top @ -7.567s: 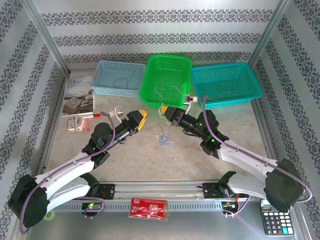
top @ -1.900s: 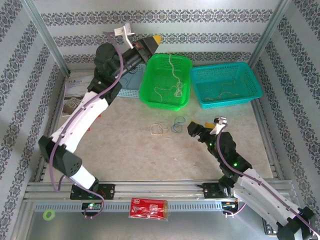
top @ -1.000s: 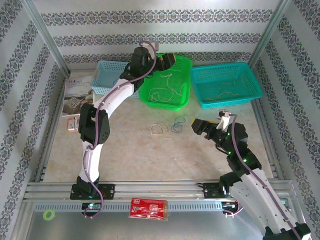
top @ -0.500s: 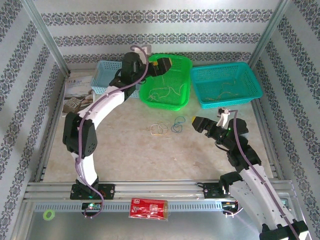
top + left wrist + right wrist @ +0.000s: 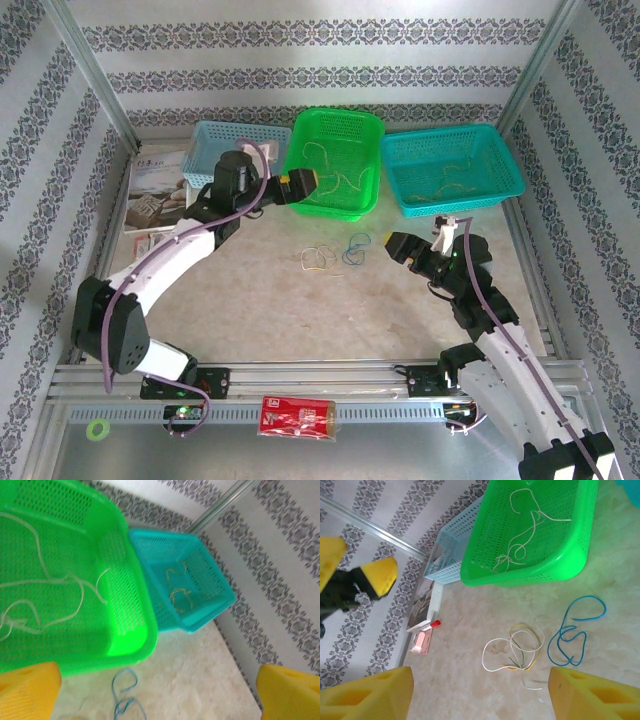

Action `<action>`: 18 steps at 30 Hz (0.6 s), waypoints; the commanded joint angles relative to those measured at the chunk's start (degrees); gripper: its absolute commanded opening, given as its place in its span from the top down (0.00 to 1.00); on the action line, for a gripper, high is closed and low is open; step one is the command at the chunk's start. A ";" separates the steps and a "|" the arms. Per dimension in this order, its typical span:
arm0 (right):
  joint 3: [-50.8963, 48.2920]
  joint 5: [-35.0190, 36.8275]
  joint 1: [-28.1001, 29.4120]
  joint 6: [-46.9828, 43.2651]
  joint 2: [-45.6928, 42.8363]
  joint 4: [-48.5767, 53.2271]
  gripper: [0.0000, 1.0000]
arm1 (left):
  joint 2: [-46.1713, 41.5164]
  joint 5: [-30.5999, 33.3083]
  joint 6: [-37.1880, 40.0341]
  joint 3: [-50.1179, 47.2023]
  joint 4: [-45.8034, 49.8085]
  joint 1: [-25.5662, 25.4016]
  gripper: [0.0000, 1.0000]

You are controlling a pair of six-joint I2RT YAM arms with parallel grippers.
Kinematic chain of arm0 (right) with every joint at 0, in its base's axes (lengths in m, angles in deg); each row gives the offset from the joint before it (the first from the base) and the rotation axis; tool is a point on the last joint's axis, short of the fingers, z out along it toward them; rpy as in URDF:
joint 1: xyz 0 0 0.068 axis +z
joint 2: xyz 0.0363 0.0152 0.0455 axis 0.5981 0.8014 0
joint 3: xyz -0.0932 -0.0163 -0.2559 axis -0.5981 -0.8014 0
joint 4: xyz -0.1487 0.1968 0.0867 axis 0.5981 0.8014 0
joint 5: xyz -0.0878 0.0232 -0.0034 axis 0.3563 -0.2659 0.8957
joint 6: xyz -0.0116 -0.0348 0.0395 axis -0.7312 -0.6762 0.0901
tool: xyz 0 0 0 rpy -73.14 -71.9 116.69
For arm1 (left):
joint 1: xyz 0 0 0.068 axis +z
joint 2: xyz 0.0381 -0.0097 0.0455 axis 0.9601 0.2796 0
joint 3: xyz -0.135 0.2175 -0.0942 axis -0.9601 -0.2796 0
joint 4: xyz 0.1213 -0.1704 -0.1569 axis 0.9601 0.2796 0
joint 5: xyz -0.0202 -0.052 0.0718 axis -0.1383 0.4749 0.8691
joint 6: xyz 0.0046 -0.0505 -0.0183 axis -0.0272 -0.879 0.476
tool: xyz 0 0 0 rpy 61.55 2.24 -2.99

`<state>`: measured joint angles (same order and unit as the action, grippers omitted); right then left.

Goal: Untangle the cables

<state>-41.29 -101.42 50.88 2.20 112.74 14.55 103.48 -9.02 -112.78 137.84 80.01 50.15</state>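
Right, cables: a small tangle (image 5: 514,650) of white, tan-yellow and greenish strands lies on the table (image 5: 250,300) mid-workspace. A blue cable (image 5: 576,626) sits looped just beside it, on the right arm's side. From the right wrist view the two look apart, not interlocked.

More loose cords lie in the bins: a pale cord (image 5: 525,527) in the green basket (image 5: 335,116), tan ones in the teal basket (image 5: 455,208). Can't read the contents of the pale blue basket (image 5: 240,131). The bins line the far edge, just behind the tangle. Reads as one bin per colour, giving a short carry from the pick spot.

Left gripper (image 5: 303,183) hovers at the near rim of the green basket, jaws spread wide, nothing between its yellow fingers (image 5: 27,690). Its camera looks at the basket wall and the blue cable below. That position fits a drop into that bin or a reach toward the table; can't tell which.

Right gripper (image 5: 395,245) hovers well above the table, just right of the blue cable. Jaws also wide and empty, with both cords in its camera's view, so it looks staged for the next pick. The blue one is the easy grab since it lies separate. The tangle likely needs one strand pinned while another is pulled.
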 commanded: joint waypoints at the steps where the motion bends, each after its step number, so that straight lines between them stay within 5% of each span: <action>1: -1.98 2.44 1.15 1.50 -0.17 -1.12 0.30 | -2.84 0.77 4.08 -3.29 7.53 -0.42 0.00; 8: -3.91 6.93 5.76 0.59 4.03 -2.63 0.32 | -7.40 2.50 4.49 -14.86 6.21 -2.64 0.00; 13: -3.91 11.72 9.53 -1.37 9.80 -3.03 0.35 | -8.31 3.55 3.76 -20.42 5.03 -3.71 0.09; 18: -3.37 14.54 10.78 -3.33 17.50 -3.73 0.50 | -9.22 3.30 0.96 -24.34 1.49 -4.37 0.09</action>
<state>-44.61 -90.71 61.00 1.06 127.56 12.34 95.87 -6.42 -110.47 114.73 84.80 46.69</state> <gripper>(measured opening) 0.513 0.908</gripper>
